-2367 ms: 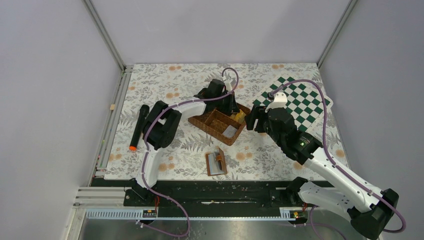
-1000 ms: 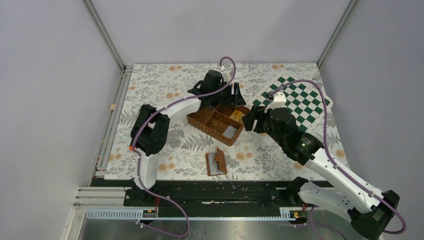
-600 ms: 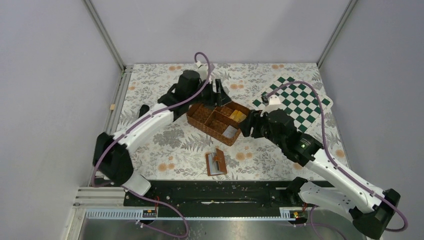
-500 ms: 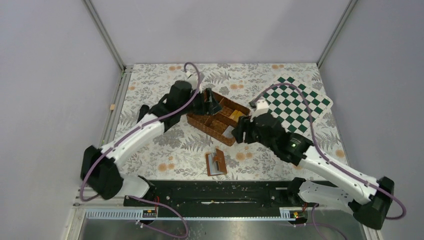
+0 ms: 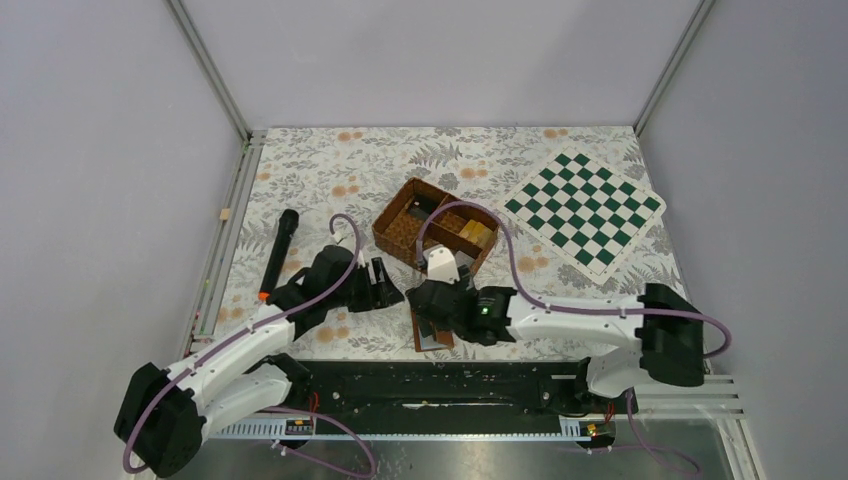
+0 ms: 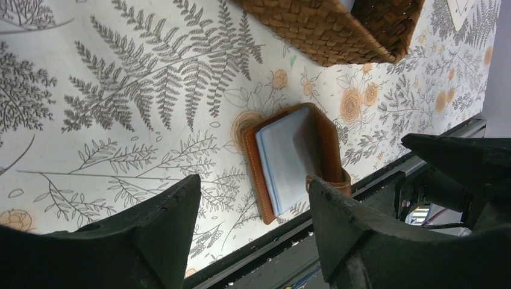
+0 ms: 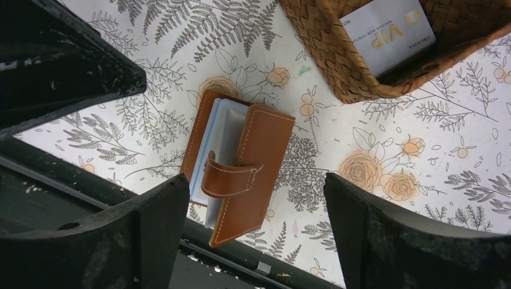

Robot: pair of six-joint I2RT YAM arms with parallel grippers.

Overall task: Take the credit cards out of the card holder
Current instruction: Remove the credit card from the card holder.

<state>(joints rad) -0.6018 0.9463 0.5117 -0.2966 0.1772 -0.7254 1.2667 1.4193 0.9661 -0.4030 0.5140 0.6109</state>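
The card holder [image 7: 241,159], a brown wallet with blue-grey pockets, lies half open on the floral cloth near the table's front edge, its tab [image 7: 232,174] curling over the pockets. My right gripper [image 7: 256,183] hangs open right above it, apart from it. From the left, my left gripper [image 6: 253,198] points at the card holder [image 6: 295,159], open and empty. From above, only a sliver of the card holder [image 5: 437,341] shows under the right gripper [image 5: 425,312]; the left gripper [image 5: 385,290] is beside it. Yellow-gold credit cards [image 5: 477,233] lie in the woven basket [image 5: 395,230].
A white VIP card [image 7: 388,27] lies in the basket's near compartment. A green checkerboard mat [image 5: 585,208] lies at the back right. A black microphone with an orange tip [image 5: 277,255] lies at the left. The black front rail [image 5: 430,375] runs just below the card holder.
Both arms have swung back from the basket to the near edge and now flank the card holder. The right gripper has opened wider.
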